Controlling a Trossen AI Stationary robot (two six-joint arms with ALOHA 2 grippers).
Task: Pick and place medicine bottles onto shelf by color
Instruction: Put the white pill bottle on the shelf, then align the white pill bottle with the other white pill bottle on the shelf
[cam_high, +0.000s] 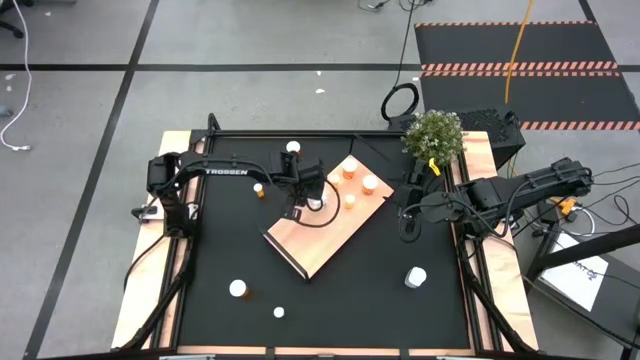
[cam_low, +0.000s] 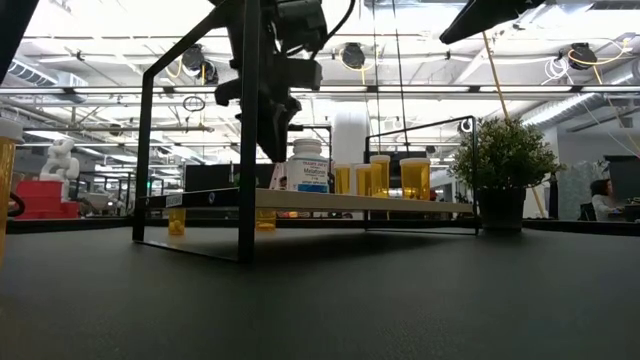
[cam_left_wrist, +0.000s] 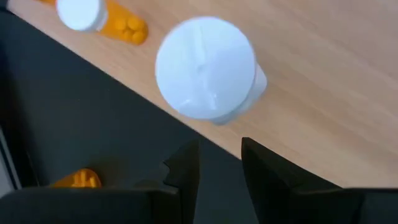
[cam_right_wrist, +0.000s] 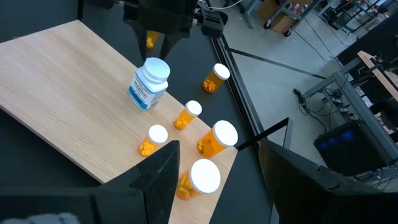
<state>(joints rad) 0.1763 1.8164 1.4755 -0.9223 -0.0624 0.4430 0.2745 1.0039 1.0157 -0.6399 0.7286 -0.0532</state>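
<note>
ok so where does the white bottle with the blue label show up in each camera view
High view: white bottle at picture centre, on the shelf.
Low view: centre, below the left tool.
Left wrist view: upper middle, cap facing the camera.
Right wrist view: upper left of centre.
Shared landmark: the light-wood shelf it stands on.

Our left arm reaches from the table's left edge toward the middle, its wrist bent so the left gripper (cam_high: 305, 200) points downward. Its two dark fingers (cam_left_wrist: 186, 171) stand a little apart with nothing between them. Our right arm comes in from the right edge, folded at the elbow, and its right gripper (cam_high: 410, 222) hangs near that side. Its fingers (cam_right_wrist: 163, 168) are spread wide and hold nothing.
</note>
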